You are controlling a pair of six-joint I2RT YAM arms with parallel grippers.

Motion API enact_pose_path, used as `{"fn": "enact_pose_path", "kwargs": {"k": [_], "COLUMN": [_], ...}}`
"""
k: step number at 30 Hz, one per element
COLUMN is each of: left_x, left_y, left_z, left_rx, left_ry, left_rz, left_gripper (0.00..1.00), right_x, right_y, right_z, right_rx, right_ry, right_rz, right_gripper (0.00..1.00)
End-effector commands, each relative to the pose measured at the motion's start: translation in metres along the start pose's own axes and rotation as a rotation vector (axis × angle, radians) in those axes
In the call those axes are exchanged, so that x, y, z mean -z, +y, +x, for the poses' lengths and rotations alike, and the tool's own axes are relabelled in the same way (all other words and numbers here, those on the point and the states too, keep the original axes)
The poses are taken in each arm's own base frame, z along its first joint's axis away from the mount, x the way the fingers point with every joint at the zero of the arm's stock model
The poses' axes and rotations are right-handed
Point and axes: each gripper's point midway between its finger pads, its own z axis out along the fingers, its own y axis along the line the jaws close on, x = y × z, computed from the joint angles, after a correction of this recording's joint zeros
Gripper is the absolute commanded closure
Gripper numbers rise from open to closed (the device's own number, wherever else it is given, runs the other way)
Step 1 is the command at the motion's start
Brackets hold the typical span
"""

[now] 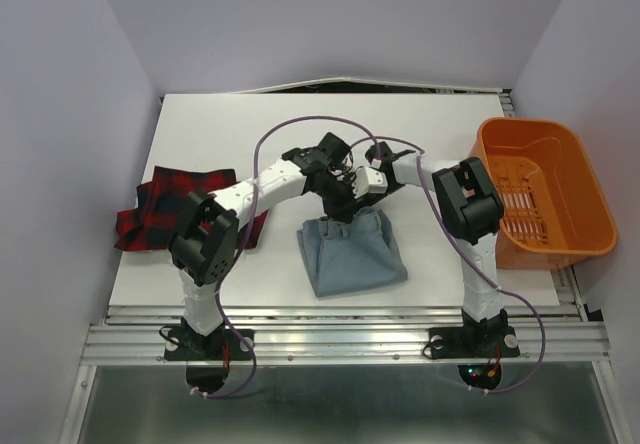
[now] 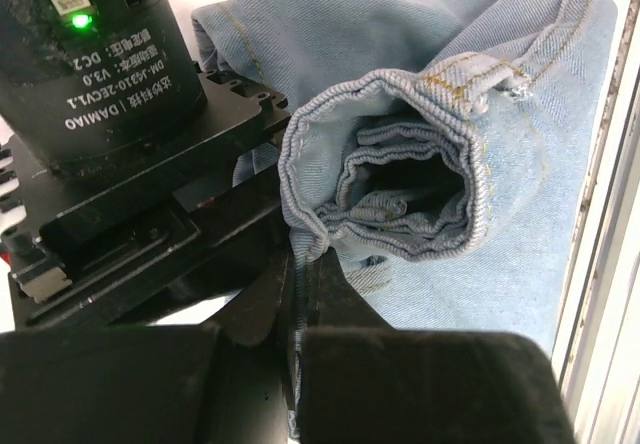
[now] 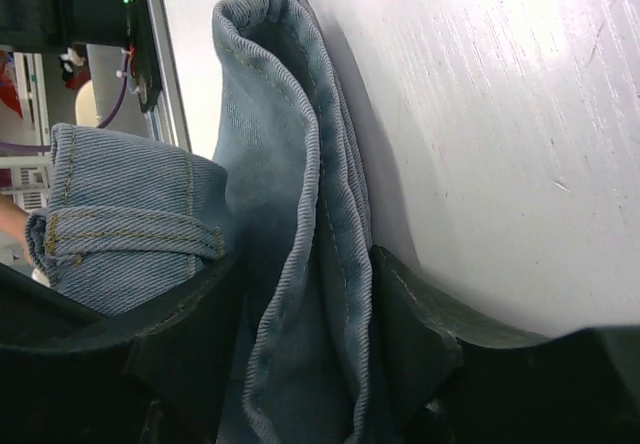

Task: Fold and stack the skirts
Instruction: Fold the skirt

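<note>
plaid skirt [image 1: 165,204] partly behind left arm; denim skirt [image 1: 350,252] top edge under end effectors

Open passage along the desk [image 1: 200,124] far edge — plaid skirt [image 1: 170,209] blocks the left edge, orange tub [image 1: 545,189] the right edge.

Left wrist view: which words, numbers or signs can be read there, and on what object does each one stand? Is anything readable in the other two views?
"DAMIAO": upside down on the black motor housing.
"DM-J4310-2EC V1.1": upside down on the same housing; small, so the reading is uncertain.
"DC 2...": upside down there; the rest is cut off.
A line of Chinese characters beside them: too small to read.
Top and right wrist views: no readable text.
</note>
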Motion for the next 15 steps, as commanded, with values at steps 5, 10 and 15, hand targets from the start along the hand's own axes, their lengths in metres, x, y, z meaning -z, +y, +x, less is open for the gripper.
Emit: {"fn": "enact_pose_path", "kwargs": {"k": [5,10,15], "left_x": [-0.005,0.004,0.016], "left_y": [0.033,0.019,0.0], "left_z": [0.009,0.008,0.0], "left_rx": [-0.052,-0.057,-0.037], "left_ry": [-0.017,-0.042,-0.077], "left_rz": [-0.165,-0.142,-0.089], "left_gripper": [1.0,1.0,1.0], "right_x": [-0.002,0.003,0.008], "right_y": [-0.023,-0.027,-0.025], "right_z": [0.003,-0.02,-0.047], "right_rx": [-0.05,-0.047,-0.049], "right_ry": [0.058,0.019,-0.036], "right_rz": [0.157,0.214,0.245], "right_gripper": [0.29,0.25,0.23]}}
